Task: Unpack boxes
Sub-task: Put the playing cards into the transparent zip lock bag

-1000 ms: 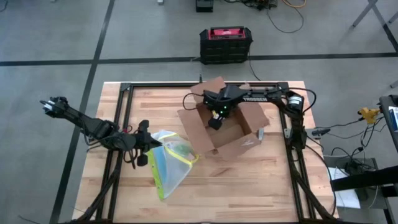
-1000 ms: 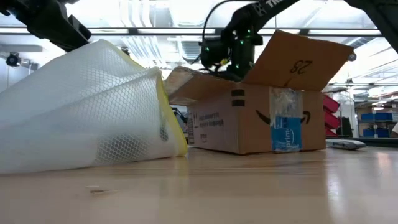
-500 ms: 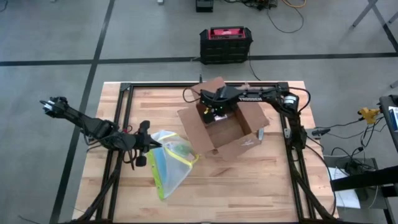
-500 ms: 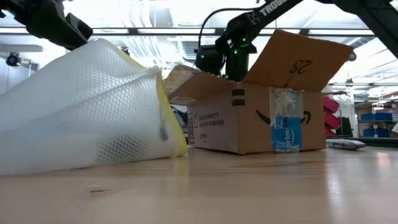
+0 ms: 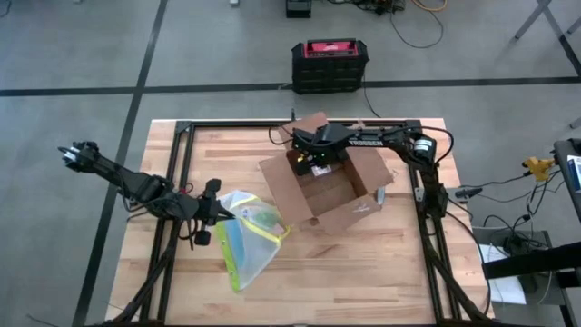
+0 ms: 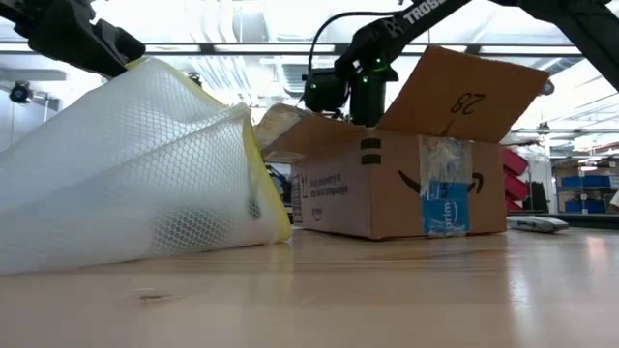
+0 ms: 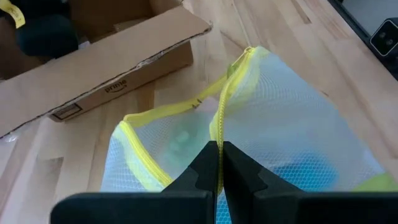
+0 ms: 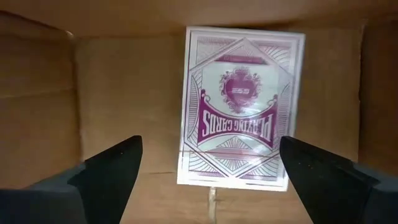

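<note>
The brown cardboard box (image 5: 336, 195) stands open on the table's middle, its flaps up (image 6: 464, 92). My right gripper (image 5: 311, 166) hangs open over the box's far left corner, pointing down. Below it a purple and white pack of playing cards (image 8: 239, 106) lies flat on the box floor, between the spread fingers (image 8: 211, 155) and untouched. My left gripper (image 5: 218, 211) is at the table's left, shut on a clear mesh pouch (image 5: 245, 236) with yellow edges. The pouch's lower side rests on the table (image 6: 126, 222). My left gripper pinches the pouch's yellow zipper edge (image 7: 219, 127) between its two fingers. The fingers come from the table's left, slanting down, and lie along the zipper. The held edge stands raised (image 6: 135, 63), while the rest of the pouch slopes down onto the table.
A black and red case (image 5: 329, 64) stands on the floor beyond the table's far edge. Black frame rails (image 5: 182, 163) run along the table's sides. A small grey object (image 5: 379, 194) lies right of the box. Bare wood (image 5: 345, 272) stretches toward the near edge.
My right gripper has rolled about its own axis over the box and sunk a little toward the box floor, staying open. My left gripper has rolled slightly, keeping its hold on the pouch's edge.
</note>
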### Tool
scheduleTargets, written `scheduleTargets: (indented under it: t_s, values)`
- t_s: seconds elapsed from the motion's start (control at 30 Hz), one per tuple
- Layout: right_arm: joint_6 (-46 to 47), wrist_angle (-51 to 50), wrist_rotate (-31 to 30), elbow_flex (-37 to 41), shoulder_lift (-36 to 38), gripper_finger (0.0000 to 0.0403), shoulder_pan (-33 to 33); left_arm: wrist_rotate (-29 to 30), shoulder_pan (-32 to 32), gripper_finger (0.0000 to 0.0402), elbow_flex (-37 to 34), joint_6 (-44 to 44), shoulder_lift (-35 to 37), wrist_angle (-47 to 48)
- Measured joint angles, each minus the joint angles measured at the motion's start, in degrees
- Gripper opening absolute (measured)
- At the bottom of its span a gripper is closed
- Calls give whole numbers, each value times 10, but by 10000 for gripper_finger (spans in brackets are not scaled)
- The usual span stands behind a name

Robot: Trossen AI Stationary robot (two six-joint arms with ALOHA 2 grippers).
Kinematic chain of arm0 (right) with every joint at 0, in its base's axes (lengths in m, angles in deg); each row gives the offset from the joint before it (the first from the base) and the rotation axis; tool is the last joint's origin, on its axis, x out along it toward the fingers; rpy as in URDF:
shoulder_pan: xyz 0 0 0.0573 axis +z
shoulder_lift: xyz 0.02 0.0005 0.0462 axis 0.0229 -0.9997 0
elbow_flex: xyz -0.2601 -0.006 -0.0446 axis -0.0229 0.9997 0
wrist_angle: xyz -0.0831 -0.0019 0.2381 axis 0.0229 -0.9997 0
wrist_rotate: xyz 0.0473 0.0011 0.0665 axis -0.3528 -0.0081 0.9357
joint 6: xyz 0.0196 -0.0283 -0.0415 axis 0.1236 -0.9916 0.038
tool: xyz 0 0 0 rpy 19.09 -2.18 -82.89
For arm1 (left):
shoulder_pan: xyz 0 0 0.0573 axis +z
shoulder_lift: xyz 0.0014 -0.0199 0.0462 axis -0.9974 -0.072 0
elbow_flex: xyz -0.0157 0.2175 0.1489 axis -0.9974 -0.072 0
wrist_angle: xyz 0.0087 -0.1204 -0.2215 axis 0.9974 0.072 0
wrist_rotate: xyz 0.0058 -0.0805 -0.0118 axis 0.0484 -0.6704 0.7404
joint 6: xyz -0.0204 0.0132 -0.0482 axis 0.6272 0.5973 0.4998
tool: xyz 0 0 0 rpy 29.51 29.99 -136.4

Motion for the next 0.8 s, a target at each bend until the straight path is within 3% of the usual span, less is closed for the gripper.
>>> scheduleTargets:
  t_s: [0.27, 0.8]
  values:
    - [17, -11, -29, 5, -4, 366, -5, -1, 0, 0, 0, -4, 0, 0]
    - [28, 24, -7, 63, -4, 366, -2, -11, 0, 0, 0, -17, 0, -2]
